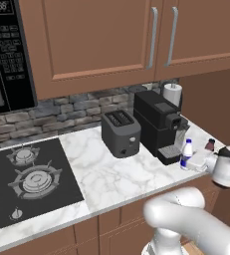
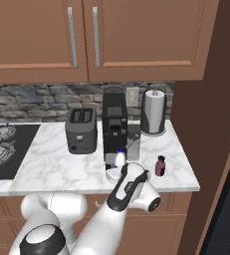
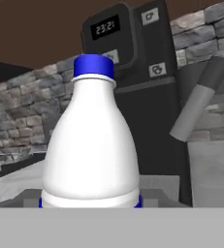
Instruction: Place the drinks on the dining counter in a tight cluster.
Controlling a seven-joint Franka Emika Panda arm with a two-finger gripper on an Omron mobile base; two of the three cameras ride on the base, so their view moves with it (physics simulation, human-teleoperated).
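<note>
White bottle's [image 3: 90, 145] base hidden

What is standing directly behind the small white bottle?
Behind the white bottle stands the black coffee machine, with the stone backsplash farther back. The bottle covers the machine's lower left part.

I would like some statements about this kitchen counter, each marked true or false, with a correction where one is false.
1. The white bottle has a blue cap. True.
2. The white bottle stands in front of the black coffee machine. True.
3. The small reddish-brown bottle lies on its side. False: it stands upright.
4. The toaster stands between the stove and the coffee machine. True.
5. The paper towel roll is on the stove. False: it stands on the counter, beside the coffee machine.
</note>
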